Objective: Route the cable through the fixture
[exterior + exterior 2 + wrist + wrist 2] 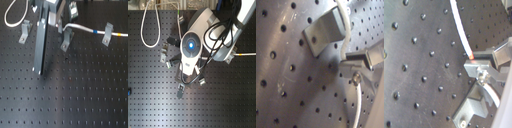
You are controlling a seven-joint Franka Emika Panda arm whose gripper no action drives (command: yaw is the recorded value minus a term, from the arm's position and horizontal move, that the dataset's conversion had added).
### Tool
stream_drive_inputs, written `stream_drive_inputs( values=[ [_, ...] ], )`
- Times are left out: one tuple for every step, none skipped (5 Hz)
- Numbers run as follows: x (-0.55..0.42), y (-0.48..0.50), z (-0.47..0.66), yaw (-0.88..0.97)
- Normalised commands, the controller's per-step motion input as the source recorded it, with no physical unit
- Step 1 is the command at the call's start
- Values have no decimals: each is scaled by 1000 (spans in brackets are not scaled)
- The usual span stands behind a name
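Note:
The white cable (82, 27) runs from my gripper (61, 26) toward the first exterior view's right. It carries a blue band (95, 31) and a yellow band (120, 34) and passes the right bracket (106, 36). The gripper is shut on the cable just above the middle bracket (66, 40). In the first wrist view the cable (358, 102) meets a finger (363, 57) beside the grey bracket (326, 32). In the second wrist view the cable (459, 25) enters the fingers (481, 65) next to the bracket (474, 107). In the second exterior view the arm (191, 45) hides the gripper.
A third bracket (23, 32) stands at the first exterior view's left. A white cord loop (10, 17) lies behind it and also shows in the second exterior view (150, 27). The black perforated board (75, 95) spreads under everything. Several brackets (180, 91) surround the arm.

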Motion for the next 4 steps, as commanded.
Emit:
stream_drive_inputs(
  values=[
    [-118,114,60,209],
    [79,180,-49,174],
    [63,93,-196,111],
    [132,54,-338,0]
  ],
)
